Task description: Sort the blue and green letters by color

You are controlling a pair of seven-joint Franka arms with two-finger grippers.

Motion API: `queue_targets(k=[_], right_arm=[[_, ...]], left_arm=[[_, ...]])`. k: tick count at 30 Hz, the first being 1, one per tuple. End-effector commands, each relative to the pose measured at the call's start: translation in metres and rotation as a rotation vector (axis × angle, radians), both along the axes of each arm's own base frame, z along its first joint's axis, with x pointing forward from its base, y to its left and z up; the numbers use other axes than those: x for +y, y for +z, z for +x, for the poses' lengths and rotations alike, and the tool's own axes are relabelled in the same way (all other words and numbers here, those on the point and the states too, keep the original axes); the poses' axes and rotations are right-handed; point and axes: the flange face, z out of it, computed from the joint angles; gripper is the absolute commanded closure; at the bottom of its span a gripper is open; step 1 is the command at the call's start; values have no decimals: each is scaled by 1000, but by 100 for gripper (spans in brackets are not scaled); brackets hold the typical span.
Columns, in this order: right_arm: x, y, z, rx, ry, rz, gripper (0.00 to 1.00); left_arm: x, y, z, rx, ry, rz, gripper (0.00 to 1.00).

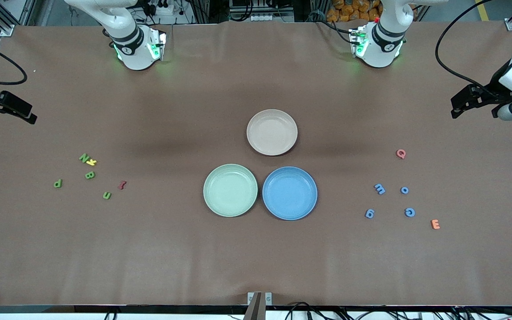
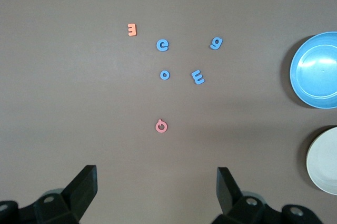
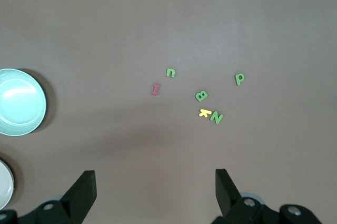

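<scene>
Several light blue letters lie scattered toward the left arm's end: an m shape (image 1: 379,189), an o (image 1: 404,190), a g shape (image 1: 370,214) and a c (image 1: 410,212); the left wrist view shows them too, the o (image 2: 165,75) among them. Several leaf green letters lie toward the right arm's end: N (image 1: 84,158), B (image 1: 90,175), p (image 1: 58,183), u (image 1: 106,195); B also shows in the right wrist view (image 3: 201,96). My left gripper (image 2: 157,174) hangs open and empty over bare table at its end. My right gripper (image 3: 155,174) hangs open and empty likewise.
A green plate (image 1: 230,190), a blue plate (image 1: 290,193) and a beige plate (image 1: 272,132) sit mid-table, all empty. A pink letter (image 1: 400,154) and an orange E (image 1: 435,224) lie by the blue letters. A yellow letter (image 1: 91,162) and a dark red one (image 1: 122,185) lie among the green.
</scene>
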Motion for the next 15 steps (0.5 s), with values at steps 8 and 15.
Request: queue_targets(k=[8,15], right_arm=[[-1,-3,-1,11,-10,-13,0],[-1,-11,4,17,-10,-11,0]], left_arm=[[1,-2,0,13,-20,17,0],[-6,-13,7,30,-12,20,0]])
